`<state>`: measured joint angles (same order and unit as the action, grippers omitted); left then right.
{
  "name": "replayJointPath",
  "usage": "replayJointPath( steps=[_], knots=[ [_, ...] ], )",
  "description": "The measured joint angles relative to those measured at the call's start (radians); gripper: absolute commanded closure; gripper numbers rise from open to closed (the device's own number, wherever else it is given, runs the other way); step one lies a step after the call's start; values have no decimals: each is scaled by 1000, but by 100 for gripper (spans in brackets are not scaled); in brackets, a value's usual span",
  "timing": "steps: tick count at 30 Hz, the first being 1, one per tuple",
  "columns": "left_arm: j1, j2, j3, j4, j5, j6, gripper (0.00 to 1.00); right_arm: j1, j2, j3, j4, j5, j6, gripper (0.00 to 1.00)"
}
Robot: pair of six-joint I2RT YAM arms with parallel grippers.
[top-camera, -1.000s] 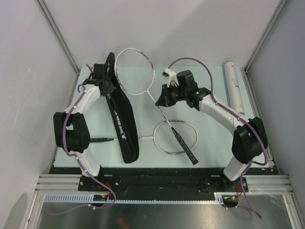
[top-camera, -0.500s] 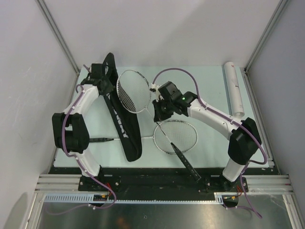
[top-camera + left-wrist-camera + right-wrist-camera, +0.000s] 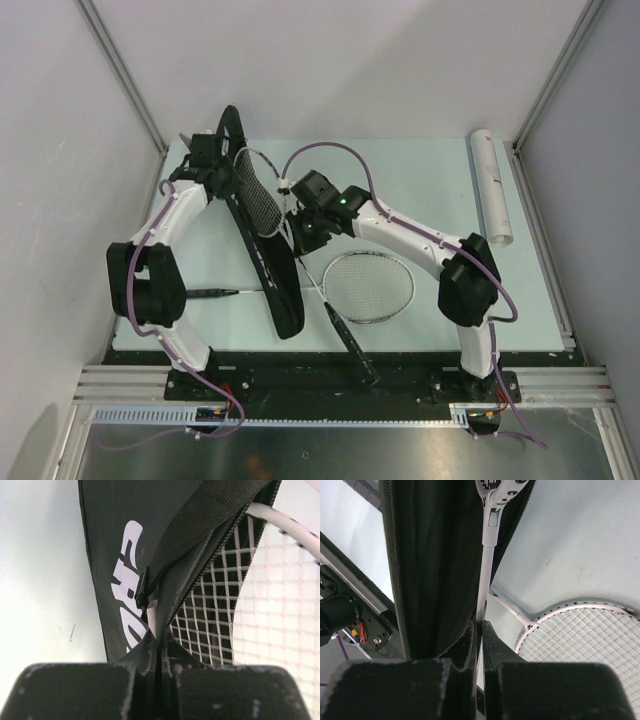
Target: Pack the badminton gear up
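The long black racket bag (image 3: pixel 270 270) lies slanted on the left of the table. My left gripper (image 3: pixel 215 165) is shut on the bag's zipper edge (image 3: pixel 159 645) and holds the flap up. My right gripper (image 3: pixel 300 230) is shut on the thin shaft (image 3: pixel 487 565) of a silver-white racket. That racket's head (image 3: pixel 262 195) is partly inside the bag's opening, and its strings (image 3: pixel 215 610) show under the flap. Its black handle (image 3: pixel 350 345) points at the near edge. The second racket (image 3: pixel 368 285) lies flat, its handle (image 3: pixel 205 293) passing under the bag. No shuttlecocks are in view.
The white tube (image 3: pixel 490 185) lies along the table's right edge. Grey walls enclose the table on the left, back and right. The aluminium rail (image 3: pixel 340 385) with both arm bases runs along the near edge.
My right gripper has carried the racket leftward, and its head has slid from open table into the bag's mouth. My left gripper still holds the flap, shifted slightly.
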<state>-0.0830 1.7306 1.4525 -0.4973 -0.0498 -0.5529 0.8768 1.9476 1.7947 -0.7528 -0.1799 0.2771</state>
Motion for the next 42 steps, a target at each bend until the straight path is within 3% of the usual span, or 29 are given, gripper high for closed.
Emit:
replayJointPath(
  steps=[5, 18, 22, 28, 32, 40, 42],
  knots=[
    [-29, -52, -48, 45, 17, 23, 99, -19, 62, 49, -28, -47, 14, 100],
    [-161, -97, -112, 129, 33, 91, 100, -86, 271, 359, -14, -174, 98, 100],
    [-173, -115, -135, 137, 57, 110, 100, -103, 281, 353, 48, -175, 121, 100],
    [-170, -134, -138, 152, 140, 117, 100, -145, 264, 193, 381, -127, 203, 100],
    [-170, -134, -138, 151, 246, 124, 100, -169, 272, 173, 513, -88, 229, 100],
    [-136, -134, -138, 158, 409, 126, 99, -184, 284, 172, 613, -42, 307, 100],
    [-123, -134, -138, 154, 424, 124, 99, -182, 284, 171, 622, -46, 327, 85]
  ],
)
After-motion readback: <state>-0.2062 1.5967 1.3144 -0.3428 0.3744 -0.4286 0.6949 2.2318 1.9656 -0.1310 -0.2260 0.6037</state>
